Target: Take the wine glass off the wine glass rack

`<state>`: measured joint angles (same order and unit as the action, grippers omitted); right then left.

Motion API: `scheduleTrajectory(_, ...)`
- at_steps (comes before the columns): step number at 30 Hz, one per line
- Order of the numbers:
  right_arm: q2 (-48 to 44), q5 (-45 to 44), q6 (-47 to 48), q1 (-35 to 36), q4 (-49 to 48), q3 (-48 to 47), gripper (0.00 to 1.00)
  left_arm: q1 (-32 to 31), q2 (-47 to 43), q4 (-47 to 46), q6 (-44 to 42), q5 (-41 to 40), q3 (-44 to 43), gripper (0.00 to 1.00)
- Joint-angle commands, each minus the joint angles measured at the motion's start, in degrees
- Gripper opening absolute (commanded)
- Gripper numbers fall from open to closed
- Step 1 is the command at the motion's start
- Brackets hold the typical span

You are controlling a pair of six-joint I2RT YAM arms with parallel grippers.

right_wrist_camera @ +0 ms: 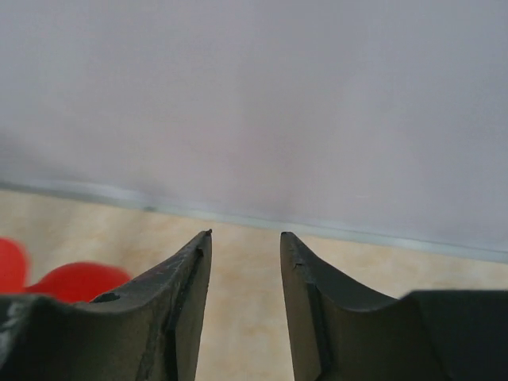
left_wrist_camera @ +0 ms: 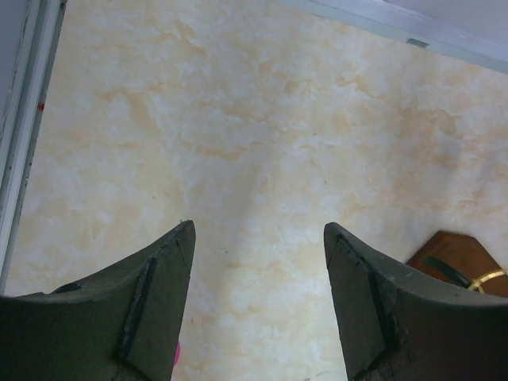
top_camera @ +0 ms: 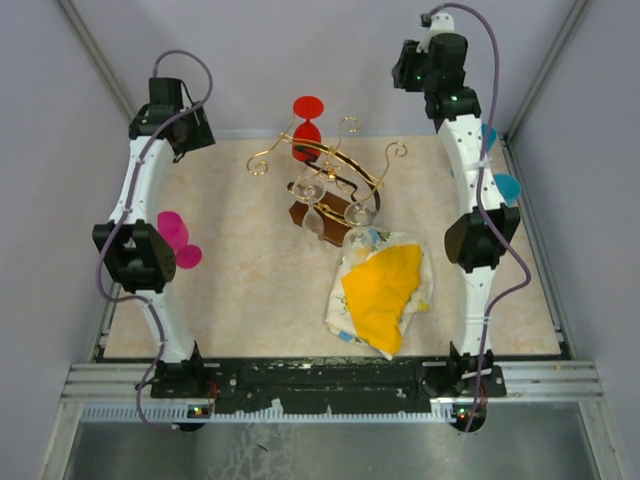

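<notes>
The gold wire wine glass rack (top_camera: 335, 160) stands mid-table on a dark wooden base (top_camera: 305, 213). Two clear wine glasses (top_camera: 310, 193) (top_camera: 358, 214) hang upside down from its near arms. A red wine glass (top_camera: 308, 125) is at the rack's far side; whether it hangs I cannot tell. My left gripper (top_camera: 197, 135) hovers at the far left, open and empty (left_wrist_camera: 258, 230), with a corner of the rack's base (left_wrist_camera: 456, 254) at its right. My right gripper (top_camera: 408, 68) is raised at the far right, its jaws apart with nothing between them (right_wrist_camera: 246, 234); the red wine glass (right_wrist_camera: 75, 282) shows blurred at left.
A yellow cloth on a patterned sheet (top_camera: 385, 285) lies just in front of the rack. A pink glass (top_camera: 177, 242) lies by the left arm. Blue glasses (top_camera: 503, 186) sit behind the right arm. Grey walls enclose the table.
</notes>
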<state>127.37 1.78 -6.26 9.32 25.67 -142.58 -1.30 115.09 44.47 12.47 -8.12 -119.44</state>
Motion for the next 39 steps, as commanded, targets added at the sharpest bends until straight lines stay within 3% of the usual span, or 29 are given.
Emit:
scheduleTrajectory(1, -2.8, 20.2, -12.7, 1.2, 5.0, -3.2, 0.39, 0.2, -6.8, 0.4, 1.2, 4.5, 2.1, 0.72)
scheduleTrajectory(6, -1.7, 31.5, -19.8, 2.4, 6.7, -4.5, 0.34, 0.2, -11.1, -1.3, 1.8, 6.2, 6.6, 0.71)
scheduleTrajectory(16, 0.2, 40.3, -28.8, 4.6, 4.1, -5.6, 0.4, 0.2, -17.8, -4.0, 2.7, 10.7, 13.8, 0.71)
scheduleTrajectory(39, 7.7, 36.3, -34.8, 8.8, 5.6, -9.6, 0.39, 0.1, -21.4, -3.2, 2.9, 13.6, 14.5, 0.71)
